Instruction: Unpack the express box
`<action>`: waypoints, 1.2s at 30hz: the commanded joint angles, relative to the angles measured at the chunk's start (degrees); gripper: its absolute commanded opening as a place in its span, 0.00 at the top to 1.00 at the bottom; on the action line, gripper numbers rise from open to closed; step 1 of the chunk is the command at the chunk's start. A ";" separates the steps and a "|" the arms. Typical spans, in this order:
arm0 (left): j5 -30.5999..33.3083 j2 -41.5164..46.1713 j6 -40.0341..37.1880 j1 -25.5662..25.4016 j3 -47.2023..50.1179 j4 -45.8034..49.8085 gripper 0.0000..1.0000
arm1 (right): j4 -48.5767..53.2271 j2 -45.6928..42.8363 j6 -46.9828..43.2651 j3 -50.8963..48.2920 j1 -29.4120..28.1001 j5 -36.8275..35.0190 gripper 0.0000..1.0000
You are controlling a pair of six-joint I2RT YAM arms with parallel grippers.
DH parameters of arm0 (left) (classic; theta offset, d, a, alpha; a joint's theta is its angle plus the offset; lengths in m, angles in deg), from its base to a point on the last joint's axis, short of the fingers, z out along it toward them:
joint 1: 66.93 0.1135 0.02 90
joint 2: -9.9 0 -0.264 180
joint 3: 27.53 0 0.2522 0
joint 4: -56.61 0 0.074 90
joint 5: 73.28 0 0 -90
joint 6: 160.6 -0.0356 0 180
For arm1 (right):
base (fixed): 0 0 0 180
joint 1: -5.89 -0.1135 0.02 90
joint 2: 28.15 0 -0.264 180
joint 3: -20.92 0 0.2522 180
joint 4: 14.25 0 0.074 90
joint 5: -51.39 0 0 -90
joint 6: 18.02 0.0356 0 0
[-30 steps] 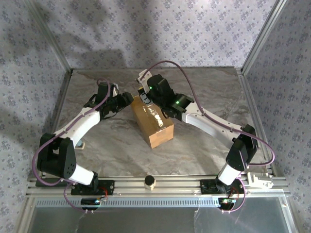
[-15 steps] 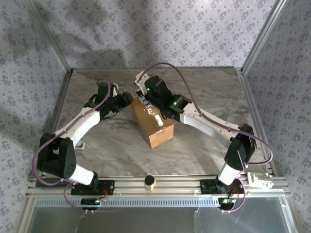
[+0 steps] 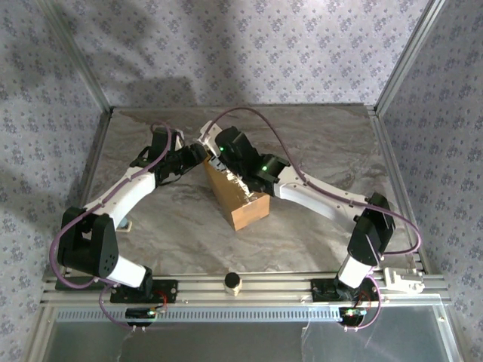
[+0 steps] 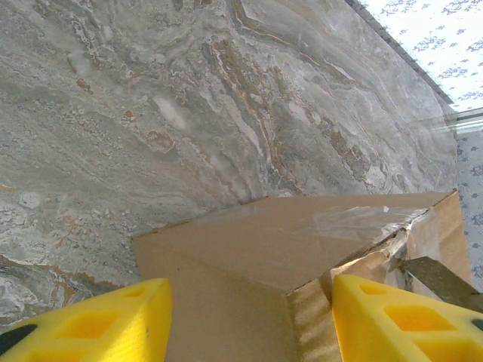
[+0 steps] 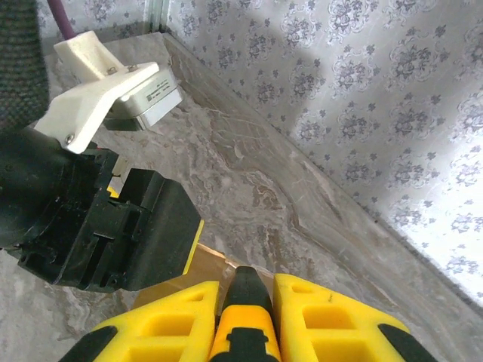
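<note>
The express box (image 3: 247, 208), a tan carton with glossy tape on top, lies at an angle in the middle of the marble table. My left gripper (image 3: 196, 155) straddles its far left end. In the left wrist view the box (image 4: 256, 249) fills the gap between the yellow fingers (image 4: 98, 320), and the left gripper (image 4: 249, 324) is part open. My right gripper (image 3: 219, 160) hangs over the same far end, shut on a yellow-and-black utility knife (image 5: 245, 317). The knife's grey blade (image 4: 441, 280) lies at the torn tape seam. A tan strip of box (image 5: 198, 265) shows past the right gripper (image 5: 245, 290).
A small cylinder (image 3: 233, 282) stands on the front rail between the arm bases. A white part (image 3: 400, 279) lies by the right base. A small white piece (image 3: 125, 225) lies on the table at the left. Papered walls and metal posts close in the table (image 3: 324, 143).
My right arm has moved left along the box top, carrying the knife to the far left end near the left gripper. The left arm and the box have stayed put.
</note>
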 commanded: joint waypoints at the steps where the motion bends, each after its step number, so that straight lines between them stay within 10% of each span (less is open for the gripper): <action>1: 0.87 1.15 -0.39 -0.26 1.20 2.44 0.43 | 2.06 1.32 -2.15 -1.36 -0.88 -4.22 1.00; 24: 1.99 2.09 -0.61 0.09 3.74 5.00 0.46 | 3.91 0.58 -2.82 -3.59 -3.24 -10.12 1.00; 36: 0.80 5.57 -2.90 -0.88 -0.72 7.50 0.44 | 3.09 -4.71 2.60 -7.36 -0.57 -1.00 1.00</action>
